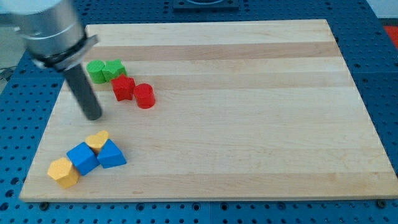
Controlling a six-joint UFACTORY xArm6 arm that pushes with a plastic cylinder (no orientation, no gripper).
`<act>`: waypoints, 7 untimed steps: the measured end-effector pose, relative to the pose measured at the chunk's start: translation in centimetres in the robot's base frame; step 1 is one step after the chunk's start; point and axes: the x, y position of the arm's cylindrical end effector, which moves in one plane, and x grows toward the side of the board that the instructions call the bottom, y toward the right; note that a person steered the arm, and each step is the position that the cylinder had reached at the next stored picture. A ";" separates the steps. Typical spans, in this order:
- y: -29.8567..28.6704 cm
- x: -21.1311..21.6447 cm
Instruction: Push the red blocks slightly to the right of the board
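Red blocks: two lay in the upper left part of the surface (pixel 249 124); a red star-like block (pixel 123 88) sat touching or all but touching a red cylinder (pixel 145 96) at its right and slightly lower in the view.
Position on the board: both red blocks stood well toward the view's left, far from the right edge.
My tip (pixel 93 116): the lower end of the dark rod rested on the surface to the left of the red pair and a little lower in the view, apart from both, with bare wood between it and the star-like block.
Hand: the arm carried none, only the straight rod, so no apart or together state could be told.
Green blocks: a green block (pixel 96 71) and a second green block (pixel 114 69) sat side by side, touching, just above the red star-like block; the left one was a cylinder.
Lower left cluster: a yellow heart-like block (pixel 97 141), a blue cube-like block (pixel 82 157), a blue triangular block (pixel 111 154) and a yellow block (pixel 63 172) lay packed together below my tip, well apart from the red ones.
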 end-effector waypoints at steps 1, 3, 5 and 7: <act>-0.5 0.7; -3.6 -7.7; -4.7 -12.0; -3.6 -14.3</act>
